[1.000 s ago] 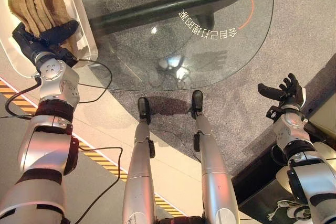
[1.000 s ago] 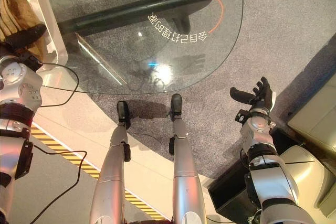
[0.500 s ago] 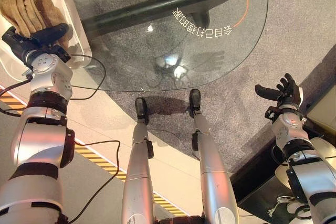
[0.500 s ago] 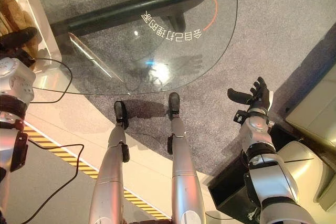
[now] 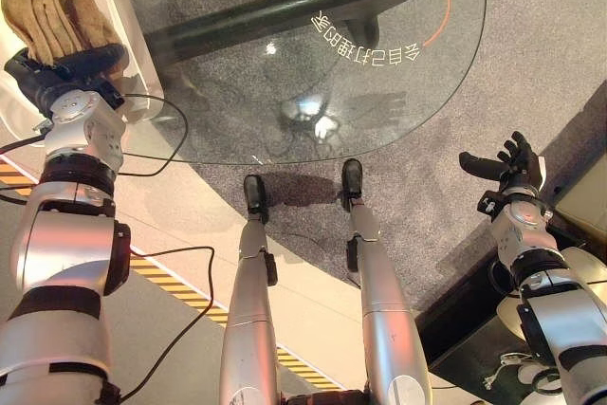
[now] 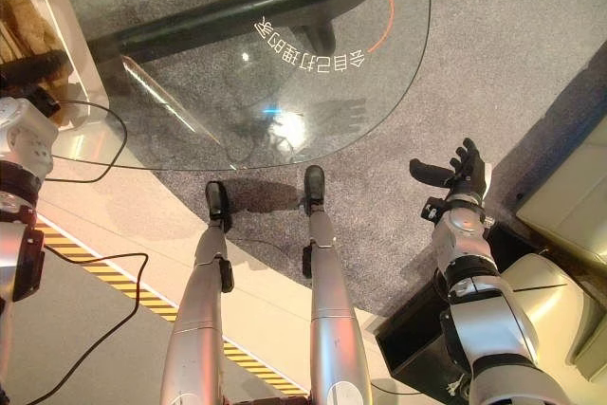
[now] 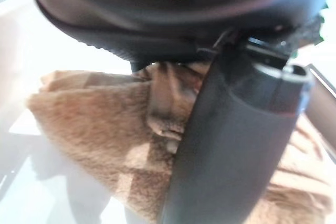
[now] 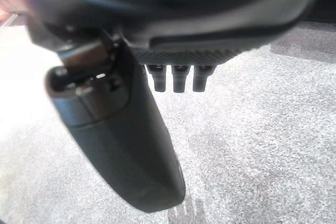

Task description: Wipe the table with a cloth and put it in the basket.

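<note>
Left fingers: the left hand [image 5: 59,71] had its fingers and thumb [image 7: 231,145] curled round the brown cloth [image 5: 49,5], gripping its near end; in the left wrist view the fabric bunched up between thumb and palm.
Right fingers: the right hand [image 5: 512,164] was loosely spread, thumb standing apart, holding nothing; in the right wrist view its fingertips [image 8: 177,78] hung above the grey carpet [image 8: 252,129].
Cloth: it lay in two folded lobes in a white tray on the left part of the glass table [image 5: 285,92], stretching away from the left hand. It was over the glass.
Glass table: round-cornered and clear, with a dark tubular base [image 5: 285,11] visible through it, white lettering [image 5: 365,45] and an orange line [image 5: 441,7] near the far right rim.
Right hand position: well apart from the table, out over the carpet to the right, near a pale cream object [image 6: 569,215].
Floor: a yellow-and-black striped strip [image 5: 161,277] ran across the pale floor on the left.
</note>
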Available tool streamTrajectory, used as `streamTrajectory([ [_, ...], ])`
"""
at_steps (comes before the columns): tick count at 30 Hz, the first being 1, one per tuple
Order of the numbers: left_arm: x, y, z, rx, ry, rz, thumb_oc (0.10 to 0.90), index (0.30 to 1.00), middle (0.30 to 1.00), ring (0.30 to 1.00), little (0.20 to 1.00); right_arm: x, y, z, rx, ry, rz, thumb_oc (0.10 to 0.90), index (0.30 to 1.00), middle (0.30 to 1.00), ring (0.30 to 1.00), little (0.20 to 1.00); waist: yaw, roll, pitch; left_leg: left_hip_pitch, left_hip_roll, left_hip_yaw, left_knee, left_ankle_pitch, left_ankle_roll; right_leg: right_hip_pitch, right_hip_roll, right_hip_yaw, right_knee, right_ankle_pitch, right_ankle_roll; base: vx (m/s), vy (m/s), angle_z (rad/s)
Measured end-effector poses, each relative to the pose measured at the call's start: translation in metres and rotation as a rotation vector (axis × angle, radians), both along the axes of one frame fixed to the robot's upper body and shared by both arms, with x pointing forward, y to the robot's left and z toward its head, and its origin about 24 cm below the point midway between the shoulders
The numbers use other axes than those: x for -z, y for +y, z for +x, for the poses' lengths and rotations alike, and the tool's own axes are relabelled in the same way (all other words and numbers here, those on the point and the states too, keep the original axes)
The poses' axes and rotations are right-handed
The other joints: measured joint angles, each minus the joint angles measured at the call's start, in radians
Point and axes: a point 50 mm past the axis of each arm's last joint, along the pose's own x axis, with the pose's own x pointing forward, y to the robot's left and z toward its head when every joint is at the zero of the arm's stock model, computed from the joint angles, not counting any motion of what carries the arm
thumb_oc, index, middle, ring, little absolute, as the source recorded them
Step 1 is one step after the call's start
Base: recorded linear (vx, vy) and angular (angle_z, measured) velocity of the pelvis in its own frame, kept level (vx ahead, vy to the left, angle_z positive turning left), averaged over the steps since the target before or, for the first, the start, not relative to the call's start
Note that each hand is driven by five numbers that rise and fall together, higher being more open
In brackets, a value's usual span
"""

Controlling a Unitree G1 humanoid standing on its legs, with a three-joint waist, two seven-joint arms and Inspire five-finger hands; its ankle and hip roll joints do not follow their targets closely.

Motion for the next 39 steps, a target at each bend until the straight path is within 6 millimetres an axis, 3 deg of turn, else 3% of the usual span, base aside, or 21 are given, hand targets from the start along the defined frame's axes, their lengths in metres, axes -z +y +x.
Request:
streamTrajectory([
  [32, 0.001, 0.004, -0.002, 0.004, 0.000, -0.001, 0.800, 0.900, 0.900, 0.900, 0.900, -0.001, 0.001, 0.001, -0.007, 0.003, -0.011, 0.800, 0.900, 0.900, 0.900, 0.900, -0.001, -0.001, 0.000, 0.014, 0.000, -0.002, 0.025, 0.000, 0.000, 0.019, 0.001, 0.000, 0.016, 0.003, -0.003, -0.01, -0.003, 0.00],
  [36, 0.018, 0.009, -0.004, 0.007, 0.045, -0.003, 0.800, 0.900, 0.900, 0.900, 0.900, 0.009, 0.002, -0.003, -0.020, 0.036, -0.021, 0.800, 0.900, 0.900, 0.900, 0.900, -0.003, -0.001, 0.000, 0.073, 0.000, -0.003, 0.023, -0.001, 0.000, 0.082, 0.001, -0.001, 0.012, 0.003, -0.002, -0.04, -0.036, 0.01],
  [39, 0.044, 0.017, -0.010, 0.008, 0.098, -0.021, 0.800, 0.900, 0.900, 0.900, 0.900, 0.027, 0.004, -0.011, -0.031, 0.088, -0.023, 0.800, 0.900, 0.900, 0.900, 0.900, -0.003, -0.002, -0.001, 0.162, 0.002, -0.002, -0.008, 0.000, 0.000, 0.165, 0.001, -0.002, -0.013, 0.001, -0.001, 0.00, -0.034, -0.01],
])
